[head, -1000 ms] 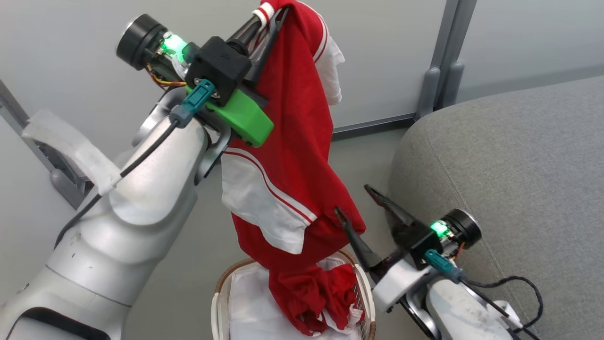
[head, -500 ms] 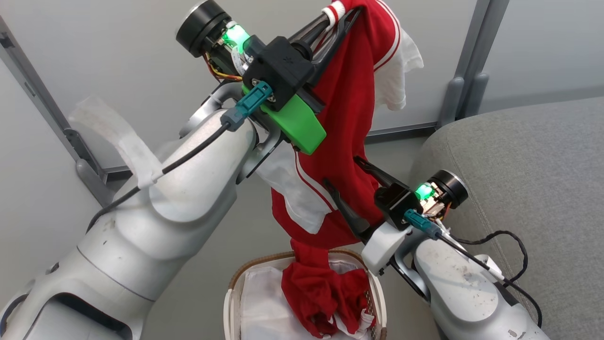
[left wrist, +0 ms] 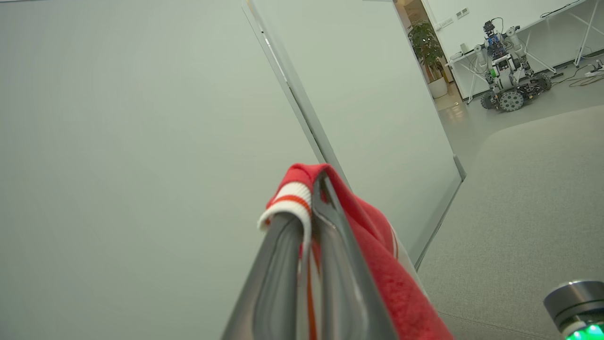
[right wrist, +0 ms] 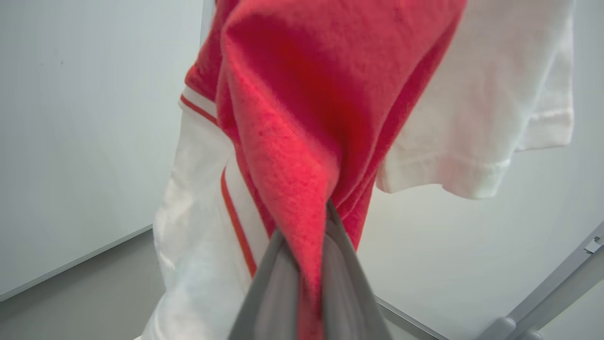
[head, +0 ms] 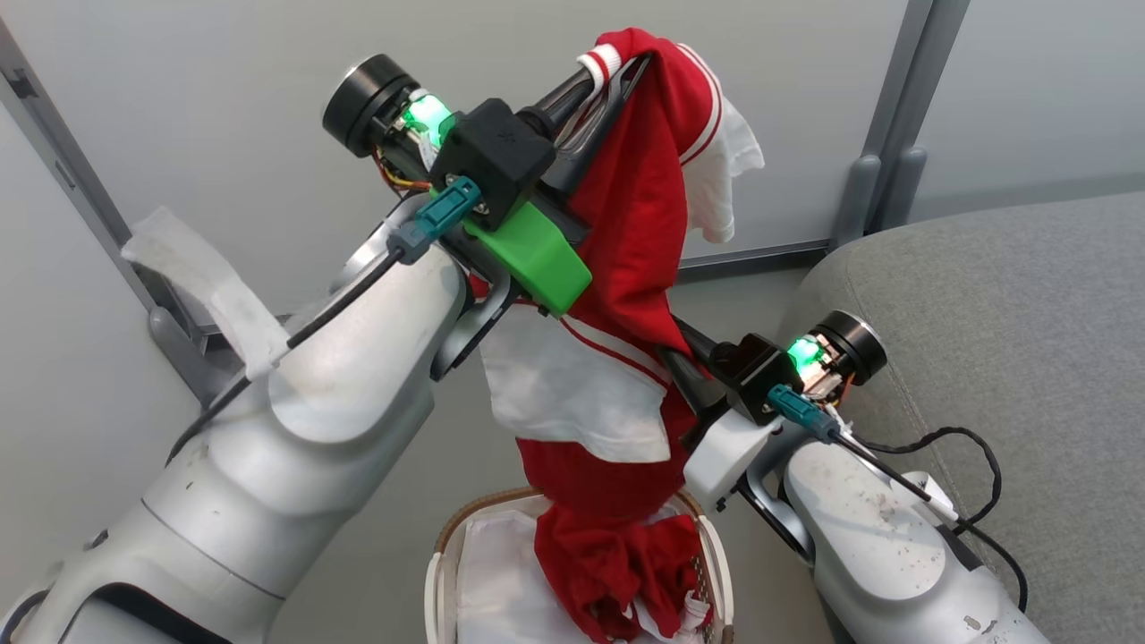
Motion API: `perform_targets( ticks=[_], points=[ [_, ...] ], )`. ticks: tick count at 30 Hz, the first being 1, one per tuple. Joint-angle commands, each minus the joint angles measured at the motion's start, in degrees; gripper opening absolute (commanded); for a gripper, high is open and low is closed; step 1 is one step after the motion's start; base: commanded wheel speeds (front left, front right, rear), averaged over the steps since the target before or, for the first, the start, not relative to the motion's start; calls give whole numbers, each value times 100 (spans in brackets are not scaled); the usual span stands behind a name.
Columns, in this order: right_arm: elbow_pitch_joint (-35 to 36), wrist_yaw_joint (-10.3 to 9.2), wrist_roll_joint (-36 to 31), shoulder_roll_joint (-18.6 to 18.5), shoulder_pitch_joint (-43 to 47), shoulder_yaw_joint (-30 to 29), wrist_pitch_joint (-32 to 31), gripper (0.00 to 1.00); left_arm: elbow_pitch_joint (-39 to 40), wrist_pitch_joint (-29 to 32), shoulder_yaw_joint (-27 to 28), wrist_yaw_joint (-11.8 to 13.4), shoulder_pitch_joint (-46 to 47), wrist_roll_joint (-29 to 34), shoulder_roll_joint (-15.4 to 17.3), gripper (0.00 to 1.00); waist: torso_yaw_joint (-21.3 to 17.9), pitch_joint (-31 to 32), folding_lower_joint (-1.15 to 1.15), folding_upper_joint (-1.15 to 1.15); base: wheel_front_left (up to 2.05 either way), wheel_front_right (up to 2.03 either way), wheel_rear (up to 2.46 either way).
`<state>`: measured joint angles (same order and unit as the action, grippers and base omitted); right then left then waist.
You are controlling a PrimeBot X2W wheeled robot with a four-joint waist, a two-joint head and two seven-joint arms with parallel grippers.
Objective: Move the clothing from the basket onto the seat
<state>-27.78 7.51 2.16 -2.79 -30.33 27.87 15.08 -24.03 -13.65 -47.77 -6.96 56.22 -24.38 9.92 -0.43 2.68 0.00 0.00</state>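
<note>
A bright red garment with white panels hangs high over the basket. My left gripper is shut on its white-striped cuff at the top. Lower down, my right gripper is shut on a fold of the same red garment, its fingertips buried in the cloth. The garment's lower end trails into the basket, where more red clothing lies bunched on the white liner. The grey seat stands to the right, beside the basket.
Pale partition walls with grey metal posts stand behind the basket and seat. A black cable loops from my right arm over the seat's edge. Far off stand another wheeled robot and a potted plant.
My right gripper, open around the hanging garment before, has shut on its red fabric. The head camera has shifted a little.
</note>
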Motion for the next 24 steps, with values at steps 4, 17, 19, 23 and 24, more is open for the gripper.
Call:
perform_targets(
  ticks=[4,17,19,23,24],
  points=[
    [123,-4,53,-18,98,-60,14,0,-112,-64,121,167,-385,-151,73,1,-39,-11,0,0,0,0,0],
    [346,-4,-78,-19,264,-621,14,0,-238,-154,775,297,-2145,-491,-89,100,-132,-136,0,0,0,0,0],
    [377,-4,-127,-19,287,-750,14,0,-219,-149,919,277,-2466,-442,-120,100,-143,-159,0,0,0,0,0],
    [438,-4,-221,-18,332,-1047,14,0,-187,-150,1254,231,-3087,-367,-212,100,-152,-206,0,0,0,0,0],
    [452,-4,-260,-18,357,-1132,14,0,-185,-150,1341,211,-3235,-341,-244,100,-152,-216,0,0,0,0,0]
  ],
)
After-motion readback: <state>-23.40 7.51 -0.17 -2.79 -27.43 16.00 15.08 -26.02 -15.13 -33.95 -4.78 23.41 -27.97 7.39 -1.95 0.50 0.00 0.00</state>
